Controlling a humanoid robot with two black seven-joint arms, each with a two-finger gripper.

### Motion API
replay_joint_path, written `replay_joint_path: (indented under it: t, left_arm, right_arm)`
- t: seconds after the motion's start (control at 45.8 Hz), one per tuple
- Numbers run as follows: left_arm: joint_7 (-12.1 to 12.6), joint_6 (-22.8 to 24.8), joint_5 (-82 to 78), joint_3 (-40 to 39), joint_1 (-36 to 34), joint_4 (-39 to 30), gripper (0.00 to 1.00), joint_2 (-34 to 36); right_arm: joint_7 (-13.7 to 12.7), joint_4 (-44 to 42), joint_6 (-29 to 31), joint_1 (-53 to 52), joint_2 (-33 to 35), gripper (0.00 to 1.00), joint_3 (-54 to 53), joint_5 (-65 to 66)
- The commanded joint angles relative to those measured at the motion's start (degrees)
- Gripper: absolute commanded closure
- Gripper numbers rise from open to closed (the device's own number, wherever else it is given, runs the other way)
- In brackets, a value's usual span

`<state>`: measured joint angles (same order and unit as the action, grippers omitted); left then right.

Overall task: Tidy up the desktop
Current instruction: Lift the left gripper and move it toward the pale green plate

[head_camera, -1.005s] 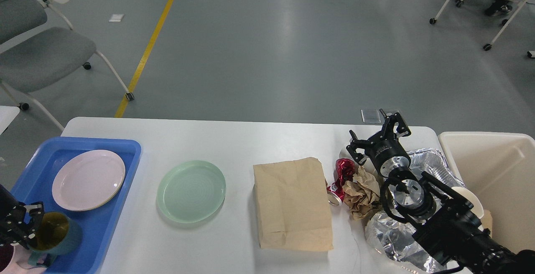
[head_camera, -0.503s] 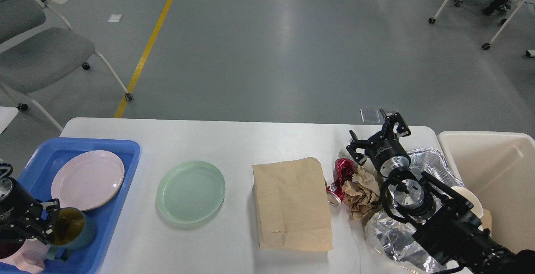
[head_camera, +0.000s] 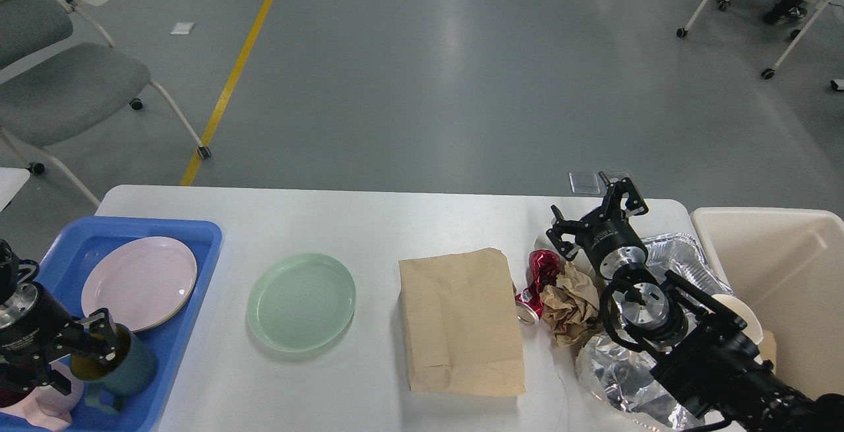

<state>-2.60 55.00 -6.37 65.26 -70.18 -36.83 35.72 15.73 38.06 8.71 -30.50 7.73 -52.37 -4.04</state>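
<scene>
The white counter [head_camera: 369,221] lies below both arms and carries the items listed here.

Left gripper [head_camera: 89,346]: positioned at the near left, over the blue tray [head_camera: 198,254]; its fingers [head_camera: 105,323] are open at the rim of a dark teal mug [head_camera: 125,369], which stands in the tray's near corner; a pale pink item sits just left of the mug at the frame edge, identity unclear. Beyond these fingers, in the same tray, rests a pink plate [head_camera: 138,281]; to their right, outside the tray and directly on the counter, lies a green plate [head_camera: 301,301].

Right gripper [head_camera: 593,217]: raised at the far right of the counter; its 2 fingers [head_camera: 626,196] stand apart and hold nothing. Just below and left of them sits a crushed red can [head_camera: 537,274], touching a crumpled wad of brown paper [head_camera: 570,300]; further left lies a flat brown paper bag [head_camera: 461,323], its right edge just beside the can. Right of the fingers is a crumpled foil tray [head_camera: 679,254]; nearer, partly under the arm, more crumpled foil [head_camera: 610,372]. A cream bin [head_camera: 778,267] stands off the counter's right end.
</scene>
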Motion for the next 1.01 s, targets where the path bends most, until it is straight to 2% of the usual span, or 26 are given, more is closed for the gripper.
replay_joint_path:
  t: [0.0,0.284,0.437,0.634,0.765,0.852,0.983]
  left_arm:
    - [0.0,0.0,0.0,1.2,-1.6,-0.6,0.09,0.3]
    - [-0.4,0.0,0.1,16.9,-18.7,-2.8,0.05,-2.0]
    - [-0.4,0.0,0.1,18.9,-26.3,-4.7,0.05,-7.1]
    - [-0.4,0.0,0.2,22.7,-37.4,-8.9,0.05,-17.3]
    - [-0.4,0.0,0.2,24.0,-43.9,-11.9,0.05,-20.5]
    - [-0.4,0.0,0.3,24.0,-46.2,-14.0,0.04,-21.6]
    - [-0.5,0.0,0.5,23.2,-44.8,-13.9,0.04,-24.3]
  right_arm:
    - [0.0,0.0,0.0,0.0,0.0,0.0,0.0,0.1]
    - [0.0,0.0,0.0,0.0,0.0,0.0,0.0,0.0]
    - [0.0,0.0,0.1,0.0,0.0,0.0,0.0,0.0]
    - [0.0,0.1,0.0,0.0,0.0,0.0,0.0,0.0]
    - [0.0,0.1,0.0,0.0,0.0,0.0,0.0,0.0]
    - [0.0,0.0,0.0,0.0,0.0,0.0,0.0,0.0]
    - [0.0,0.0,0.0,0.0,0.0,0.0,0.0,0.0]
